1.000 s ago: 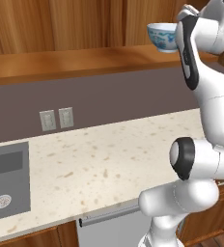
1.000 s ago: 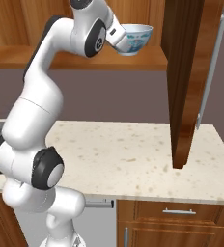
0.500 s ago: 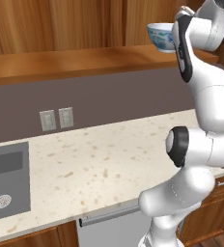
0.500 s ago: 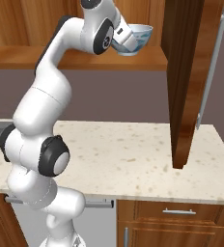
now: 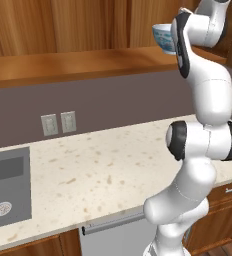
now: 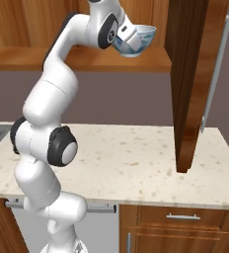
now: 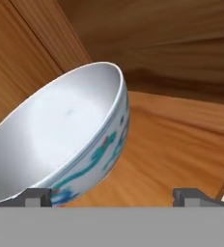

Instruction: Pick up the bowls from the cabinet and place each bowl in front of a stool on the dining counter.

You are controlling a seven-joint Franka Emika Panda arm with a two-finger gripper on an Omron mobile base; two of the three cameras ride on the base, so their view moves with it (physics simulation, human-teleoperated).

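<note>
Left to right across the base views: a grey sink sits at the far left, then a speckled countertop with two wall outlets above it. The arm rises past the countertop edge to the cabinet, whose open door hangs at the far right.

The white bowl with its blue-green pattern stands on the cabinet shelf, about midway back, with the hand right against it. In the hand view the bowl lies toward the left, its rim tilted across the frame by the camera's roll.

The fingers stand spread wide, grasping nothing. The left fingertip sits just below the bowl's painted wall; the right fingertip is well apart from the bowl, over bare shelf. The bowl is thus off-centre, crowding the left fingertip.

Judgement: the step in hand is the approach to grasp this bowl. To do it well, the hand should shift so that one finger goes inside the rim and the other outside, pinching the wall, before closing. A closure from the present offset risks nudging the bowl along the shelf or tipping it. The lift should clear the shelf and keep off the door on withdrawal.
</note>
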